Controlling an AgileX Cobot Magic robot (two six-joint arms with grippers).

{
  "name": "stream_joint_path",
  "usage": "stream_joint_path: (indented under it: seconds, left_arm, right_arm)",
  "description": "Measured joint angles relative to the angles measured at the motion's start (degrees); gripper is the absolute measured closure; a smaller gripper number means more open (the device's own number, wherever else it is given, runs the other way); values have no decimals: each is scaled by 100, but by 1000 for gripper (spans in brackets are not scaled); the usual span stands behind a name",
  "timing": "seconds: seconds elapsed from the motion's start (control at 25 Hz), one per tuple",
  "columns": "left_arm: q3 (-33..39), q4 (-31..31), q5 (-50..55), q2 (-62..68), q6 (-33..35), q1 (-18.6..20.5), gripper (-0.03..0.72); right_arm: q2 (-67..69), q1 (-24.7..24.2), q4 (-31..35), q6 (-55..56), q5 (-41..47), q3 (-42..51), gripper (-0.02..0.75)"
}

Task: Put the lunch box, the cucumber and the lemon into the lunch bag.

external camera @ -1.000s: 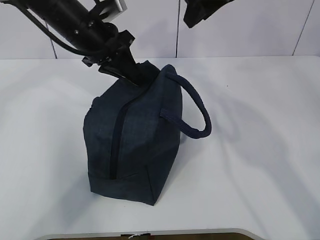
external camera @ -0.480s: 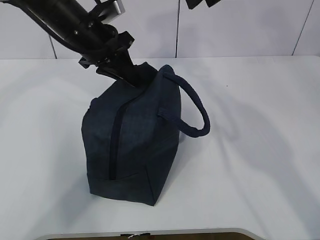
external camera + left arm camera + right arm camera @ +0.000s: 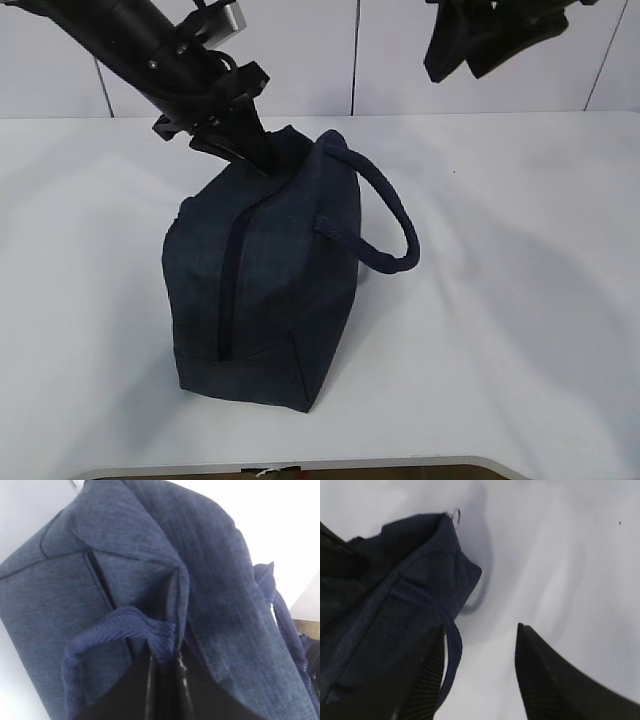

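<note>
White panelled wall stands behind a plain white counter point(image 3: 520, 300), and we see only one task thing on it: the lunch bag point(image 3: 265, 290), sitting mid-counter, standing on end with its zipper point(image 3: 232, 290) running down the face toward us. The lunch box, cucumber and lemon are not visible anywhere; we cannot tell whether they are inside the bag.

At the bag's top far corner, our left claw point(image 3: 262, 155) is pinched nearly shut on a fold of the fabric beside one handle. Our right claw point(image 3: 490, 45) hangs high above and to the right of the bag, well apart from it, jaws half spread and holding nothing.

We judge the main risk to be the thin pinch: the cloth is soft, woven denim-like navy that slumps and creases, so it could slip free, or a pull could tip or drag the whole bag. The free padded loop handle point(image 3: 390, 225), ribbed at its edge, droops off the bag's right side and could snag the right claw coming in. A small metal ring pull point(image 3: 456, 515) shows at the bag's far end.
</note>
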Motion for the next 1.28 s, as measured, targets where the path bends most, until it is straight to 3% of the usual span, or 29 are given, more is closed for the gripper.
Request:
stream_joint_path:
  seconds: [0.2,0.4,0.8,1.08,1.28]
  left_arm:
    - [0,11,0,0,-38,0,671]
    - [0,33,10,0,-84,0,659]
    - [0,162,10,0,-228,0,629]
    - [0,484,20,0,-383,-10,536]
    - [0,1100,20,-91,-750,-10,434]
  right_arm:
    - [-560,0,-14,-30,0,758,360]
    - [-1049,113,146,-759,0,1273,360]
    - [-1950,831,264,-1051,-12,2615,360]
    - [-2275,854,117,-493,-22,3422,360]
    - [-2367,854,-127,22,-35,3476,360]
